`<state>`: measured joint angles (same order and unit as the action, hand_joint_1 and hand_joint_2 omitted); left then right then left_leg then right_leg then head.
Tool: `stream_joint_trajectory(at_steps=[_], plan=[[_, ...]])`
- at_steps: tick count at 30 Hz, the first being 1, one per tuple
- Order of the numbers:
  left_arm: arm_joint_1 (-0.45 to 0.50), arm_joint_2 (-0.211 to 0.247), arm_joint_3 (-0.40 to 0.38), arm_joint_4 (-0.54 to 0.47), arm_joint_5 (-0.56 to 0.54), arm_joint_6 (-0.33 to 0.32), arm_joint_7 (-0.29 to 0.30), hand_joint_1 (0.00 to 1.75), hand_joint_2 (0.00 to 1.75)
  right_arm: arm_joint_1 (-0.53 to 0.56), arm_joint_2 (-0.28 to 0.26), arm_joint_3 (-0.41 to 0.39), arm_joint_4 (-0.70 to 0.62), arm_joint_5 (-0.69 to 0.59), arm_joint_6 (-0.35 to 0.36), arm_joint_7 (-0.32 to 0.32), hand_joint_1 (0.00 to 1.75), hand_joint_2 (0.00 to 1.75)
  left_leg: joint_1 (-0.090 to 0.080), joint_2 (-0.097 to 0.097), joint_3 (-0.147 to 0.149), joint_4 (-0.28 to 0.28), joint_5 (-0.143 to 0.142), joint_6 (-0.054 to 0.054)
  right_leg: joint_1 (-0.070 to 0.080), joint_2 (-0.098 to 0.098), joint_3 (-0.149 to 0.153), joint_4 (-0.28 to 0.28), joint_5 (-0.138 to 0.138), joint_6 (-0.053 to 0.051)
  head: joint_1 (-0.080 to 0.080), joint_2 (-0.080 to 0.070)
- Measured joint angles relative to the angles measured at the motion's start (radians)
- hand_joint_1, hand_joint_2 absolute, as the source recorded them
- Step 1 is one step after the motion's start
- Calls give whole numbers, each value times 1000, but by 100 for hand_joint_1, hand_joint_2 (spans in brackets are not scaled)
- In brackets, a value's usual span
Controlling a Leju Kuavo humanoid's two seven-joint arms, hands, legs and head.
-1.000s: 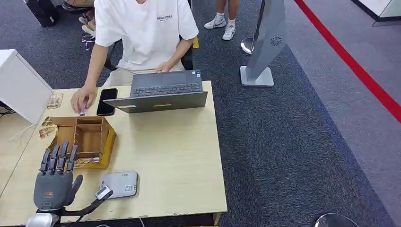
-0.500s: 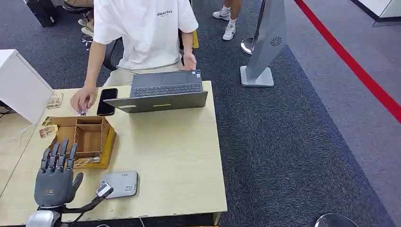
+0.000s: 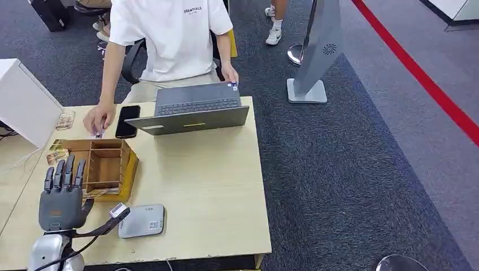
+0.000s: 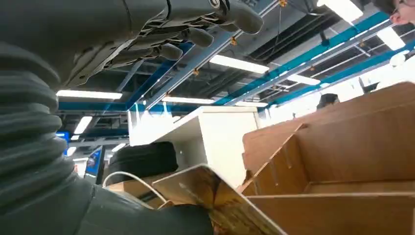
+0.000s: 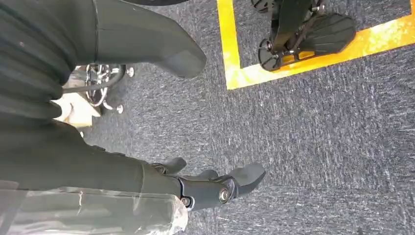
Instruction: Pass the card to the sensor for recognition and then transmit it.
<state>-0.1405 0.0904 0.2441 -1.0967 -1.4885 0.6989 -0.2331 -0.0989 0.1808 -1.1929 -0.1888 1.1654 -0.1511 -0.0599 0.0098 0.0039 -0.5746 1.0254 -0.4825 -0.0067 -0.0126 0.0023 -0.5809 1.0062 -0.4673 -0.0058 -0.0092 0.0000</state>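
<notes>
1. The left hand hovers palm-down, fingers straight and apart, holding nothing, just beside the wooden box.
2. The right hand hangs over carpet, fingers loosely curled, nothing in them.
3. Cards lie at the box's near edge, touching it, close to the left hand's thumb.
4. Risk: a flat card against the box wall could slip or slide away under thick fingers.
5. The sensor sits just beside the hand; a part fixed to the wrist juts out between them and could snag.
6. A person's hand rests near the phone, behind the box; the laptop stands right beside the phone.
</notes>
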Motion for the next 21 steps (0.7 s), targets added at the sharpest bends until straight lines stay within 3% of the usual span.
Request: stream_joint_trajectory(at_steps=[7,21], plan=[[-28,30,39,84,-3,0,4,0,175,-1,0,4,0,0,1,0,0,175,0,0,0,0,0,0,0,0,0,0,0,0,0,0],[-37,44,56,129,1,0,2,0,175,-1,0,5,0,1,1,4,0,175,0,0,0,0,0,0,0,0,0,0,0,0,0,0]])
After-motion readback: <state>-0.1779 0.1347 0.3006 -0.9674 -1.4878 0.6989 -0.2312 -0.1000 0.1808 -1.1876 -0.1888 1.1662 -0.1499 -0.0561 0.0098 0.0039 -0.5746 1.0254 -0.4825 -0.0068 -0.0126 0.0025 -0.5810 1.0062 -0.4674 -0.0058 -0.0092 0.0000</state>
